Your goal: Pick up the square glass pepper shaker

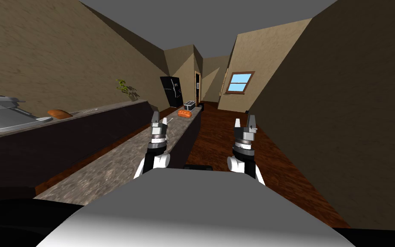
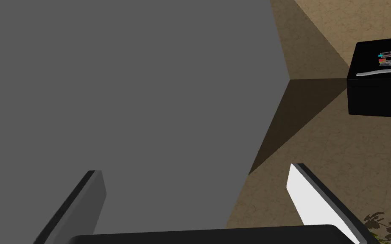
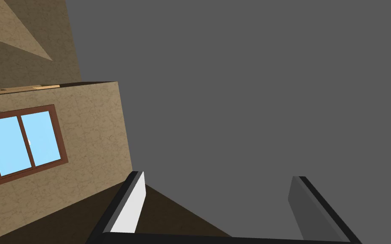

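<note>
Standing at the near end of a long mottled stone worktop (image 1: 119, 158), I am holding both arms raised in front of me, probably a travelling pose so that nothing is getting knocked while the base is lining up. The left gripper (image 1: 160, 120) is hovering above the worktop's right-hand edge. The right gripper (image 1: 244, 121) is hanging over the reddish wooden floor (image 1: 218, 128). Both are pointing up and away, and each one's jaws are standing spread wide with nothing between them.

Where the square pepper shaker is standing I cannot tell. I am guessing it is near the worktop's far end, where a small grey boxy appliance (image 1: 189, 105) and an orange ribbed lump (image 1: 184, 113) are sitting close together, but anything that small is too tiny to make out there. A black fridge (image 1: 172, 91) is standing beyond them, against the far wall.

The task is barely beginning, by my reading. Driving forward alongside the worktop is looking like the next need. The left arm is seeming the better placed, since it is already riding over the stone.
</note>
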Controlling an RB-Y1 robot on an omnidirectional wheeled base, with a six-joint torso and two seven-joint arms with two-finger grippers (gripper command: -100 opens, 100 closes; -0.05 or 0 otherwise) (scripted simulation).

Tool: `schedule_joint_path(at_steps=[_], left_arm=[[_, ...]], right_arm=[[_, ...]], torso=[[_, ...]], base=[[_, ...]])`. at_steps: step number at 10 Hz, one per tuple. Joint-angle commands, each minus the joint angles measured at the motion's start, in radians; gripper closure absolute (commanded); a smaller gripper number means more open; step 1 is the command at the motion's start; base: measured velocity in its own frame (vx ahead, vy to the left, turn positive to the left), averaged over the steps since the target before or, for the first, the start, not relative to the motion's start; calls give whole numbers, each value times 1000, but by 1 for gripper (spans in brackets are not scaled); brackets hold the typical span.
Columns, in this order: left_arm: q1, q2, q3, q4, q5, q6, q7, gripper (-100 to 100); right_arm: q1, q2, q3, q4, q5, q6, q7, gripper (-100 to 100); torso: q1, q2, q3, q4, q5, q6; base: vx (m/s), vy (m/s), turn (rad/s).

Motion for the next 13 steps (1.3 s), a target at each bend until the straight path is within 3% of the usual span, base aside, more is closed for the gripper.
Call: schedule_joint_path(at_steps=[1, 7, 13], left_arm=[[0, 39, -1, 7, -4, 3, 4, -100], [1, 173, -3, 68, -36, 28, 29, -100], [5, 336, -10, 191, -95, 70, 66, -100]], right_arm=[[0, 0, 0, 0, 0, 0, 0, 0], [0, 0, 0, 0, 0, 0, 0, 0], [0, 0, 0, 0, 0, 0, 0, 0]], torso=[[0, 0, 0, 0, 0, 0], [1, 1, 1, 0, 0, 0], [1, 3, 2, 1, 0, 0]], base=[[-7, -2, -11], [-21, 8, -11], [-39, 9, -27]])
